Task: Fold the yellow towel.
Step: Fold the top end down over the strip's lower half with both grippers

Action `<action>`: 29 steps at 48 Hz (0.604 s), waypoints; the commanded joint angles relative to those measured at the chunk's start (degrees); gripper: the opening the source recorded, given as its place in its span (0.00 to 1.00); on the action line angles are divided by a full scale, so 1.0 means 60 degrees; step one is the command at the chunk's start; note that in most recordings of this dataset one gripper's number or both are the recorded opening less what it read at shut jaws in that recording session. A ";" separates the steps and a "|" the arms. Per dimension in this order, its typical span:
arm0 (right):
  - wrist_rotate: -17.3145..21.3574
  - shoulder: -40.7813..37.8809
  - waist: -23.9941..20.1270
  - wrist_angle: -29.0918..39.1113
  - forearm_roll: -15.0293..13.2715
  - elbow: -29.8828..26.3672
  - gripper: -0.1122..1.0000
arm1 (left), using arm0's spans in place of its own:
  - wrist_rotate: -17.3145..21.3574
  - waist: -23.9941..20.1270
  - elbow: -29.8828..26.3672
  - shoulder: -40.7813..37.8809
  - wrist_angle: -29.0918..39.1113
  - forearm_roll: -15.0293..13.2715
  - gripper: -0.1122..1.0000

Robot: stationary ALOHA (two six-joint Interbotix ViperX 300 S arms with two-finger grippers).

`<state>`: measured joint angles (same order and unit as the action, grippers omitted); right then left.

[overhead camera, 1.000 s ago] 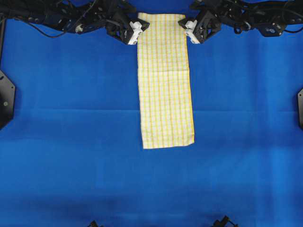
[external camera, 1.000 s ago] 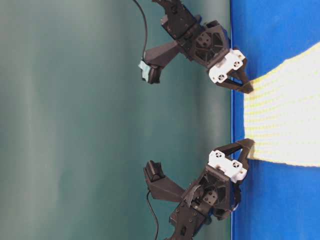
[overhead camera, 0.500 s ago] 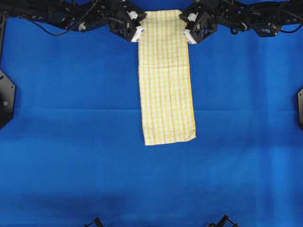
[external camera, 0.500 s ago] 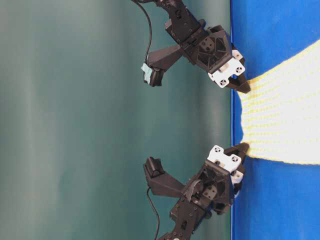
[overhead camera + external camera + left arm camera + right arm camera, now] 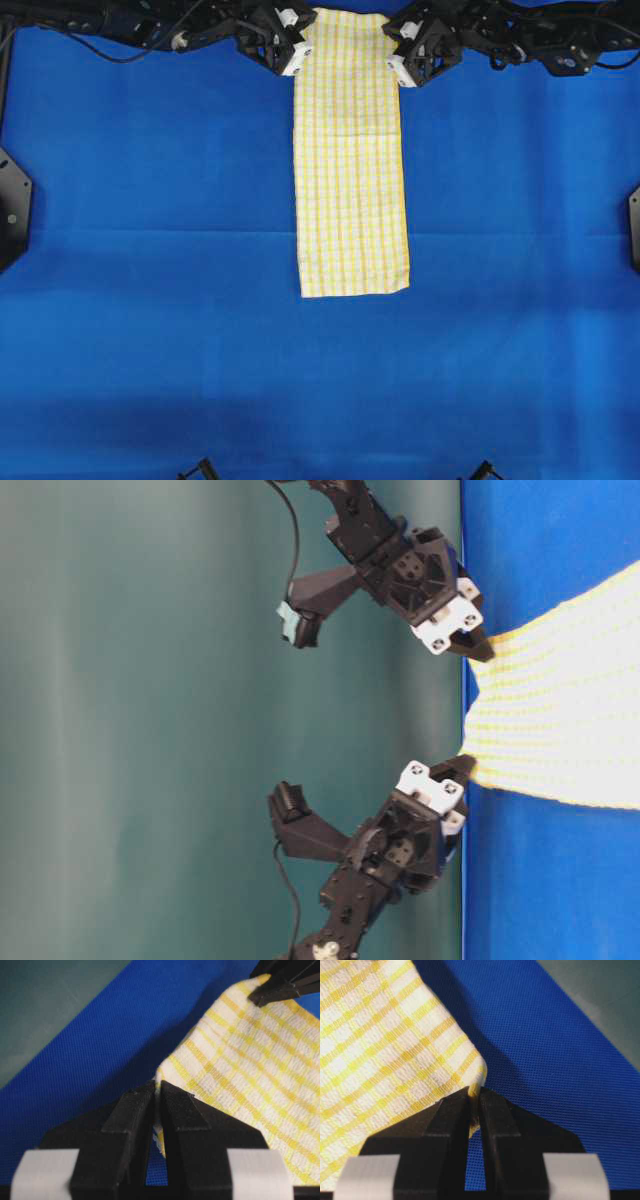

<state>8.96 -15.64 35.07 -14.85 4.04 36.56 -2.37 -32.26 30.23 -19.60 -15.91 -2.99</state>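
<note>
Both corners pinched, ready to carry the fold.
Left gripper (image 5: 157,1092) and right gripper (image 5: 476,1095) clamp the far corners of the yellow towel (image 5: 350,170), which lies lengthwise mid-table; lift both evenly, keep the edge taut, land it square on the near hem.

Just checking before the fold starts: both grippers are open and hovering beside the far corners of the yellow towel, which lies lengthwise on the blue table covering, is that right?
Not quite. Both wrist views show the left gripper and right gripper shut on the far corners of the yellow towel, not open beside them. The towel does lie lengthwise on the blue table covering.
</note>
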 commanded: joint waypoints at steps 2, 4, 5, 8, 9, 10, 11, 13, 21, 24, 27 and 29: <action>0.0000 0.0659 0.0000 -0.0103 0.0044 0.0059 0.15 | 0.0029 0.0000 -0.0029 0.0630 0.0059 0.0015 0.12; 0.0000 0.0776 -0.0015 -0.0117 0.0044 0.0132 0.15 | 0.0029 0.0029 0.0015 0.0732 0.0073 0.0000 0.12; 0.0000 0.0820 -0.0029 -0.0117 0.0044 0.0161 0.15 | 0.0029 0.0029 0.0029 0.0776 0.0073 0.0015 0.12; 0.0000 0.0996 -0.0088 -0.0103 0.0044 0.0278 0.15 | 0.0029 0.0088 0.0103 0.0908 0.0073 0.0000 0.12; 0.0000 0.1040 -0.0117 -0.0117 0.0059 0.0308 0.15 | 0.0029 0.0103 0.0146 0.0952 0.0073 0.0000 0.12; 0.0000 0.1084 -0.0132 -0.0117 0.0073 0.0337 0.15 | 0.0029 0.0146 0.0161 0.1011 0.0073 0.0015 0.12; -0.0015 0.1113 -0.0161 -0.0117 0.0073 0.0366 0.15 | 0.0029 0.0190 0.0190 0.1084 0.0073 0.0015 0.12; 0.0000 0.1201 -0.0234 -0.0132 0.0117 0.0454 0.15 | 0.0029 0.0264 0.0249 0.1187 0.0073 0.0000 0.12; 0.0000 0.1670 -0.0586 -0.0161 0.0308 0.0894 0.15 | -0.0015 0.0747 0.0483 0.1582 0.0176 0.0015 0.12; 0.0000 0.1919 -0.0762 -0.0161 0.0366 0.1099 0.15 | -0.0073 0.0981 0.0601 0.1743 0.0205 0.0000 0.12; 0.0000 0.2168 -0.0981 -0.0132 0.0439 0.1318 0.15 | -0.0132 0.1289 0.0806 0.1948 0.0190 0.0000 0.12; 0.0000 0.2358 -0.1143 -0.0132 0.0513 0.1465 0.15 | -0.0132 0.1479 0.0923 0.2051 0.0190 -0.0015 0.12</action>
<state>9.05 -4.66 29.71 -15.12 6.42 44.65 -3.08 -25.22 35.42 -10.28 -14.59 -2.99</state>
